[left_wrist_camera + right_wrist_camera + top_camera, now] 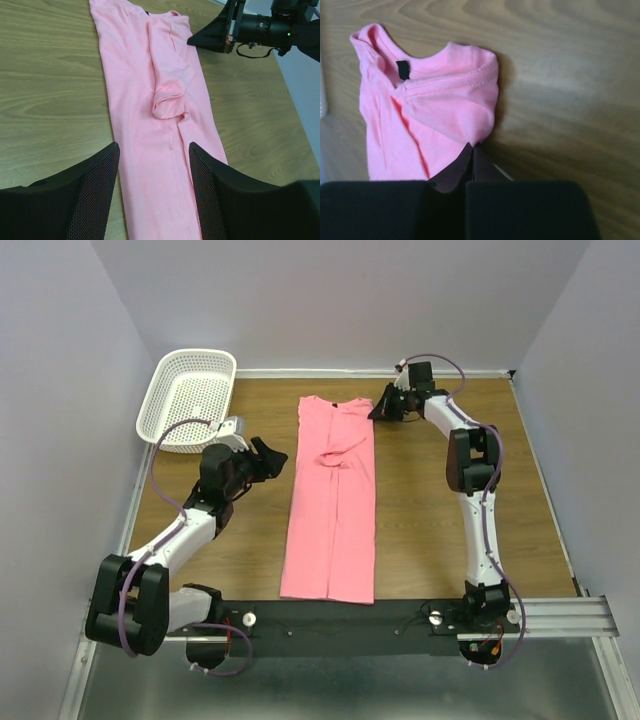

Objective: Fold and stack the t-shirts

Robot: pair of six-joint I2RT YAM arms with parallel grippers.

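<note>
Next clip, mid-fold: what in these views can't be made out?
- Right wrist: how much t-shirt the right gripper pinches; its jaws cover it.
- Left wrist: the t-shirt's hem, cut off at the bottom edge, between the jaws of the left gripper.
- Top: that grip just below the shoulder, too small.

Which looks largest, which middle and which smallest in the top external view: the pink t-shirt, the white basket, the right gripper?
1. pink t-shirt, largest
2. white basket
3. right gripper, clearly smallest
</note>
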